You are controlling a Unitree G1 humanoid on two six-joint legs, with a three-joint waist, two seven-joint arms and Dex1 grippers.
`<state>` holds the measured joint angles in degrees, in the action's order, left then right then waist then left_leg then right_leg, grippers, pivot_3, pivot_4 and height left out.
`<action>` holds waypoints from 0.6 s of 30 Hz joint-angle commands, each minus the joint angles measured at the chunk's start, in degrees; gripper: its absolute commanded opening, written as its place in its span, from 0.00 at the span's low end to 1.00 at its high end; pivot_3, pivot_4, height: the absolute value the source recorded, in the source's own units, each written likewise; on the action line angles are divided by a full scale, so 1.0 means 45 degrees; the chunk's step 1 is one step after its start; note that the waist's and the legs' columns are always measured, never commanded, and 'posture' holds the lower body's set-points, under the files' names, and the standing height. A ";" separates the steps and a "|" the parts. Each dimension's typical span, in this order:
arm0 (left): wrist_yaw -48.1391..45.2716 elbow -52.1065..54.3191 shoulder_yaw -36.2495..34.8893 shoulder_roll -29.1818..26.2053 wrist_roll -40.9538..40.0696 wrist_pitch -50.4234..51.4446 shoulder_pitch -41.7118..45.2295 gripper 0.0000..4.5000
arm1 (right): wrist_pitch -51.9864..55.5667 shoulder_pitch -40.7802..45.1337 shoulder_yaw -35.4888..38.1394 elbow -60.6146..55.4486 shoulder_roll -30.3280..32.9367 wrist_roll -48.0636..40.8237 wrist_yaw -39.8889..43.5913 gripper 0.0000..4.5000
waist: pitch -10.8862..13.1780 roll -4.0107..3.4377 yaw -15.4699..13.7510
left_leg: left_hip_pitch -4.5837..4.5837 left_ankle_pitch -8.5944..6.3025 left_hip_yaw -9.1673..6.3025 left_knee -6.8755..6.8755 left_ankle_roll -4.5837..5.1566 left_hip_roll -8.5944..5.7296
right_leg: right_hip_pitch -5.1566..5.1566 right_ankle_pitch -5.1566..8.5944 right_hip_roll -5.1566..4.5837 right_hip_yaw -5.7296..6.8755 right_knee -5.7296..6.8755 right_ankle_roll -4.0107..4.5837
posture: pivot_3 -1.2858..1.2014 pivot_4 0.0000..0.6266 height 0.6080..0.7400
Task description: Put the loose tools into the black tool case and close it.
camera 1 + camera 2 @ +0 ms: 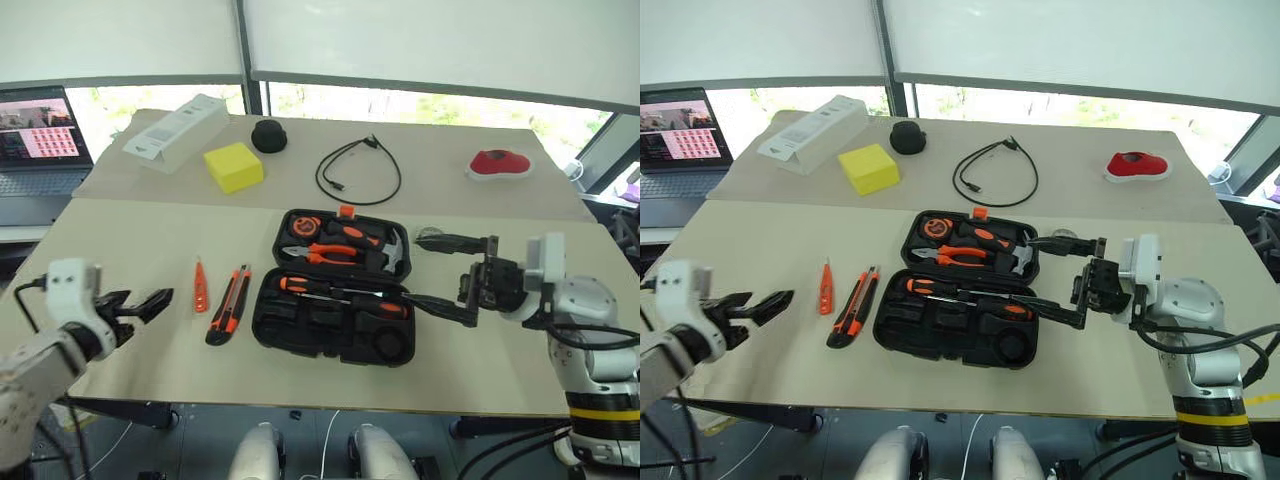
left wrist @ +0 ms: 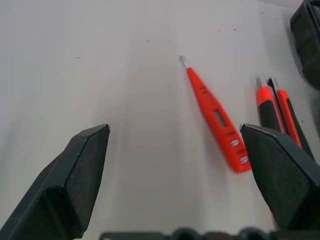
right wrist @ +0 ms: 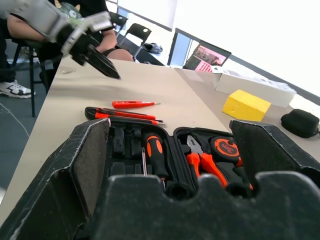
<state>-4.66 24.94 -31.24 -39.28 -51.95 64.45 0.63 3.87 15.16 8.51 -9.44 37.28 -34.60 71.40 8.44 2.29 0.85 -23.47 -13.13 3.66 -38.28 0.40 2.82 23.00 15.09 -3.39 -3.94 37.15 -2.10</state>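
The black tool case lies open in the middle of the table. Two orange-black screwdrivers lie in its near half, and an empty round recess sits in its near right corner. Left of the case on the table lie the utility knife and the orange tester pen. My left gripper hovers open near the table's left edge, pointing at the pen, with nothing between its fingers. My right gripper stands open at the case's right side, empty.
At the back of the table are a white box, a yellow block, a black round cap, a looped black cable and a red object. A laptop stands beyond the left edge.
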 commanded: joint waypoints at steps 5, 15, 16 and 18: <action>0.1842 -0.1066 0.1806 0.1428 0.1188 0.1105 0.2197 1.00 | 0.0341 0.0695 -0.0198 -0.0152 0.0355 -0.0143 0.0351 0.99 | 0.0008 0.0004 0.0010 | -0.0011 0.0000 -0.0006 0.0011 -0.0001 -0.0012 | 0.0015 -0.0001 0.0015 -0.0001 0.0002 0.0005 | 0.52 0.24 1.00; 0.1324 -0.2507 0.3193 0.2045 0.2794 0.1337 0.2892 0.51 | 0.0541 0.0880 -0.0285 -0.0173 0.0447 -0.0154 0.0409 1.00 | 0.0001 -0.0031 -0.0115 | 0.0079 0.0007 -0.0008 0.0010 -0.0006 -0.0036 | -0.0089 -0.0001 0.0007 0.0001 -0.0005 0.0007 | 0.52 0.24 1.00; 0.1265 -0.2473 0.3189 0.2088 0.2868 0.1352 0.2870 0.43 | 0.0543 0.0878 -0.0292 -0.0178 0.0457 -0.0160 0.0398 1.00 | 0.0001 -0.0031 -0.0122 | 0.0083 0.0007 -0.0008 0.0010 -0.0006 -0.0036 | -0.0094 0.0000 0.0006 0.0001 -0.0006 0.0006 | 0.52 0.24 1.00; 0.1158 -0.2422 0.3141 0.2117 0.3023 0.1360 0.2817 0.27 | 0.0550 0.0884 -0.0299 -0.0165 0.0481 -0.0169 0.0402 1.00 | 0.0001 -0.0031 -0.0150 | 0.0088 0.0007 -0.0010 0.0010 -0.0006 -0.0038 | -0.0103 0.0001 0.0004 0.0001 -0.0010 0.0005 | 0.52 0.24 1.00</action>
<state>2.12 15.17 -18.97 -30.89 -38.37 68.81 14.62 5.88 17.84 6.25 -9.18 38.77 -34.58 73.20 8.44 2.15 0.18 -23.08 -13.10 3.61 -38.24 0.38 2.63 22.53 15.10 -3.38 -3.93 37.10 -2.09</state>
